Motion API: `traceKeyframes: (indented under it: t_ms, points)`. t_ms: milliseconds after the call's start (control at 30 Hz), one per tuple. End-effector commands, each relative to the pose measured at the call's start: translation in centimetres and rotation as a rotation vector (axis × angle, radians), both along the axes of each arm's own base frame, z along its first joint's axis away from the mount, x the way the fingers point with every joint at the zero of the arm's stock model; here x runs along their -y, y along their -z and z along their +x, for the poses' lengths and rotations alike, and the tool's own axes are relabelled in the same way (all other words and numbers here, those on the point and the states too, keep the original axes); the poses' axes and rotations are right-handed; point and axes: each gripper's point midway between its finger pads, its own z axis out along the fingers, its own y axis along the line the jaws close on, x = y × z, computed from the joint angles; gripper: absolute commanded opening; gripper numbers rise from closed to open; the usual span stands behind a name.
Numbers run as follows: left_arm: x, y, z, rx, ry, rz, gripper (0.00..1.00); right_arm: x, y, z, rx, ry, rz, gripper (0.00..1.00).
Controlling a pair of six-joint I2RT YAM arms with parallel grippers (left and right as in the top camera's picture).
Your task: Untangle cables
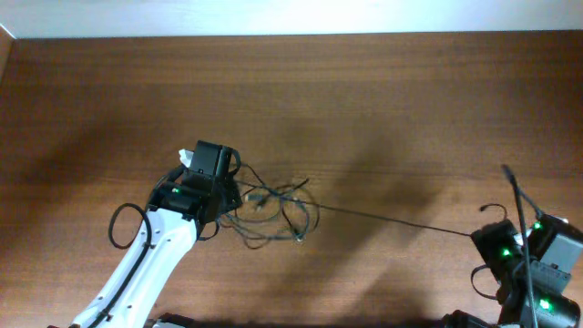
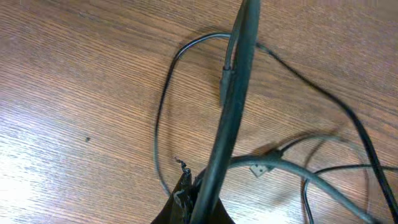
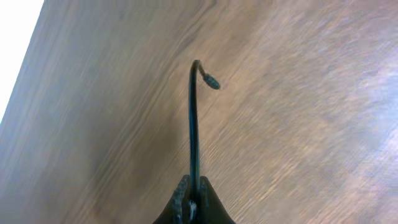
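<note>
Tangle, overhead: the cables (image 1: 273, 210) lie bunched in loose loops on the table (image 1: 364, 100), a little left of the middle and toward the near edge.
Left arm, overhead: the white left arm (image 1: 146, 264) comes in from the near left corner and slants far and right. Its black wrist tips down over the tangle's left rim.
Left gripper, overhead: the left gripper (image 1: 230, 199) sits right at that rim, its fingers hidden under the wrist.
Taut cord, overhead: one taut cord (image 1: 392, 219) runs straight from the tangle's right side to the right gripper (image 1: 480, 237).
Right arm, overhead: the right arm (image 1: 533, 264) is folded at the near right corner, well apart from the tangle. A free end (image 1: 512, 187) of cord sticks out past its gripper toward the far side.
Left grip, left wrist view: the fingertips at the near edge are clenched on one of the cables, which rises steeply from them and leaves the top of the frame.
Loose cords, left wrist view: other cords loop on the wood, one wide loop to the left. A small plug (image 2: 258, 168) lies just right of the held cord.
Right grip, right wrist view: the fingertips are clenched on a single cord that rises straight from them and hooks over into a small plug end (image 3: 211, 81), with blurred wood behind.
</note>
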Motion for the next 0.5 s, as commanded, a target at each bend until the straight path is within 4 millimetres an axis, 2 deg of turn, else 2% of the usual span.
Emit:
traceKeyframes:
  t_ms: [0,133,200,233,300,400,467]
  points:
    - [-3.4,-0.8,0.6,0.062,-0.174,0.127,0.0,3.0,-0.6,-1.5,-0.02,0.137,-0.052,0.05]
    - [-3.5,-0.9,0.6,0.086,-0.301,0.077,0.0,5.1,0.0,-3.4,-0.058,0.26,-0.039,0.05]
    - [-5.0,-1.4,0.8,0.119,-0.341,0.15,0.0,5.6,0.6,-3.6,-0.087,0.276,-0.03,0.05]
    - [-7.2,-2.6,0.9,0.173,-0.395,0.276,0.0,6.0,1.1,-3.6,-0.114,0.285,-0.027,0.05]
    - [-9.7,-4.4,0.9,0.273,-0.533,0.387,0.0,5.9,2.5,-3.5,-0.175,0.267,0.013,0.05]
    - [-9.8,-4.9,1.3,0.327,-0.597,0.362,0.0,5.1,4.7,-2.9,-0.254,0.15,0.078,0.04]
    - [-11.2,-6.5,1.5,0.403,-0.645,0.449,0.02,4.8,5.8,-2.7,-0.29,0.116,0.116,0.04]
